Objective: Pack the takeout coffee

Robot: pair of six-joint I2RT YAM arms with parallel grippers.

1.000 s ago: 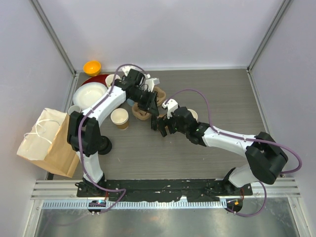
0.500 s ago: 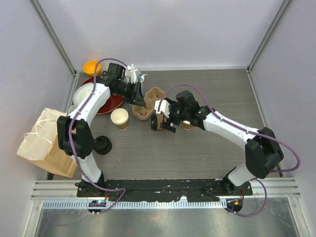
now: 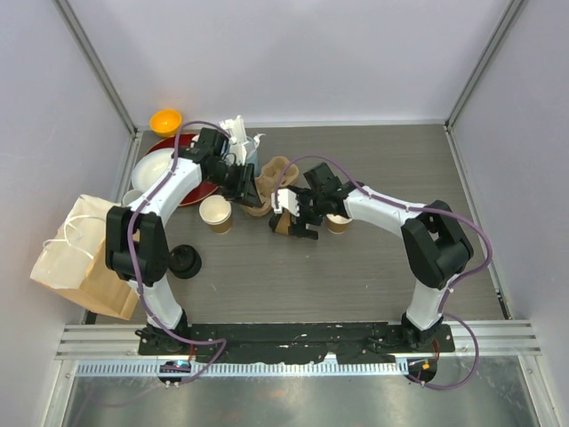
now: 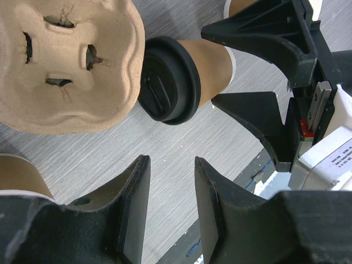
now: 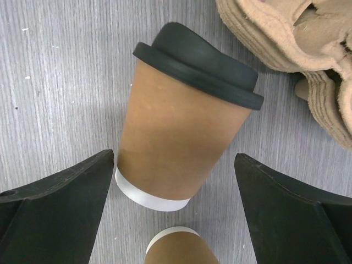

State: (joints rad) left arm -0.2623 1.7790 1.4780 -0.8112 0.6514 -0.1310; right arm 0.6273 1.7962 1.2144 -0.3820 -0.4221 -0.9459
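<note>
One lidded kraft cup (image 5: 176, 132) appears to lie on its side on the grey table (image 5: 55, 82), in the middle of the top view, its black lid (image 5: 201, 63) just beside the pulp cup carrier (image 5: 286, 38). The right gripper (image 5: 175, 159) is spread wide, one finger on each side of the cup, not clenched on it. The left gripper (image 4: 171, 165), just left of the carrier, holds nothing, fingers slightly apart. Further left stands an open cup (image 3: 215, 213).
</note>
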